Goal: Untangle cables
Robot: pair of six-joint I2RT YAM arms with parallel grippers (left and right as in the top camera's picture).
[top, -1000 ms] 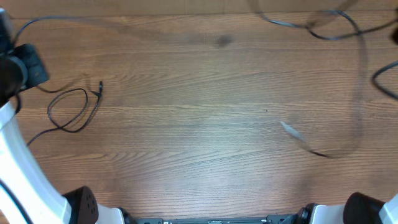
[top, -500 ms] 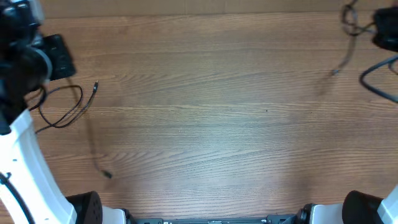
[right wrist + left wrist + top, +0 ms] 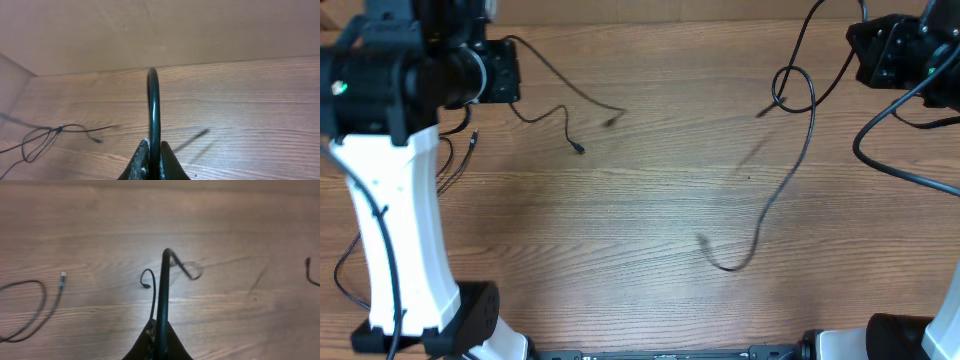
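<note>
My left tool (image 3: 158, 336) is pinched tight on the short cable (image 3: 162, 295). In the wrist view the cord stands up out of the closed fingers, kinks over at the top and drops away. A thinner curl beside it I take for its other end. From above, that tool sits at about 10 o'clock on the counter (image 3: 640, 200), and two free ends trail off it toward the centre, touching nothing else.

My right tool (image 3: 152, 156) is clamped all the way down too, on the long cable (image 3: 153, 100), which arches straight up out of the fingers. This tool sits at about 1 o'clock. The cord curls once on itself just beside it, then runs in a long sweep down to about 5 o'clock, where its tail hooks back.

A second ago neither tool was properly over the counter: the left was off at 9 o'clock and the right cord was only a blur in mid-swing. Now both have come in along the far edge, each with its own cord, and bare wood lies between the two. I read that as those two cords being parted.

The third cable (image 3: 62, 280), the one with the silvery tip, lies much where it was at 9 o'clock, half hidden from above by the left arm (image 3: 390, 200).

What I judge is left is to work out the single curl near the right tool and lay each cord down apart.
</note>
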